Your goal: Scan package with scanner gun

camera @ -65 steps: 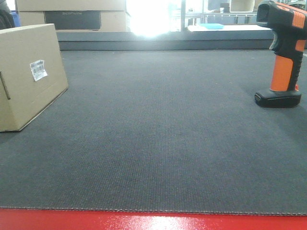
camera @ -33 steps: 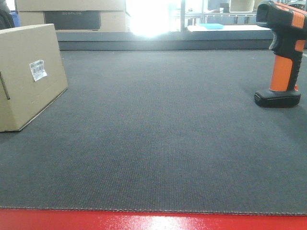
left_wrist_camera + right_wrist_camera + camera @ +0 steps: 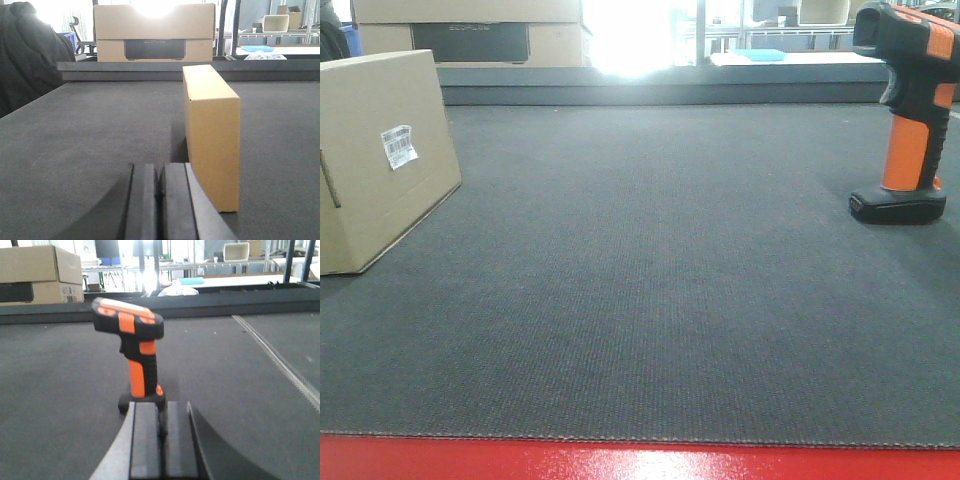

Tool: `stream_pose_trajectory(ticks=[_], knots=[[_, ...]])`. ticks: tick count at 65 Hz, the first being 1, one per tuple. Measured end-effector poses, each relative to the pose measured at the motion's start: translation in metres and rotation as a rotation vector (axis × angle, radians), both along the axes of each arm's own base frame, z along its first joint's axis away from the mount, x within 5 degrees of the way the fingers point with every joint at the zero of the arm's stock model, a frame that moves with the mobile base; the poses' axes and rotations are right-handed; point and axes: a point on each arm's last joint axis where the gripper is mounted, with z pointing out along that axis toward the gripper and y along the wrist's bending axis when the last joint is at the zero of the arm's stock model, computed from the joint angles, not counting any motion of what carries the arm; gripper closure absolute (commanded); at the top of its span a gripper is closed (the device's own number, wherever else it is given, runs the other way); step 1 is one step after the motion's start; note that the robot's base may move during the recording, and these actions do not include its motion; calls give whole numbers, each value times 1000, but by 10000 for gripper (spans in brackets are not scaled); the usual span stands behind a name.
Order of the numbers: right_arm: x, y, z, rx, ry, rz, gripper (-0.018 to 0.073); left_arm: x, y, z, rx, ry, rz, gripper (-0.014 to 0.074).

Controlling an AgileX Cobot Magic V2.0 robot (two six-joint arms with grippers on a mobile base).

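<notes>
The package (image 3: 382, 160), a plain tan cardboard box with a small white barcode label (image 3: 399, 146), stands on the dark mat at the left. In the left wrist view the package (image 3: 210, 127) shows end-on, just ahead and to the right of my left gripper (image 3: 160, 172), which is shut on nothing. The scanner gun (image 3: 910, 110) stands upright on its black foot at the far right, black head with orange stripe, orange handle. My right gripper (image 3: 161, 410) is shut and empty, low on the mat right behind the scanner gun (image 3: 135, 352).
A larger tan box with a dark printed panel (image 3: 154, 32) sits behind the raised back edge of the mat (image 3: 660, 90). A dark bulky shape (image 3: 27, 55) stands at the left edge. The table's red front rim (image 3: 640, 460) runs along the bottom.
</notes>
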Motion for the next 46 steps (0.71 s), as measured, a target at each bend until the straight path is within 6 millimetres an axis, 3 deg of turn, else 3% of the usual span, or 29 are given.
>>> stream_pose_trajectory(ticks=[9,46], knots=[[2,-1,-15,9,34,-16,718,0,0,0,0,0,0,707],[2,-1,-15,-16,35,-18,718,0,0,0,0,-2,0,707]])
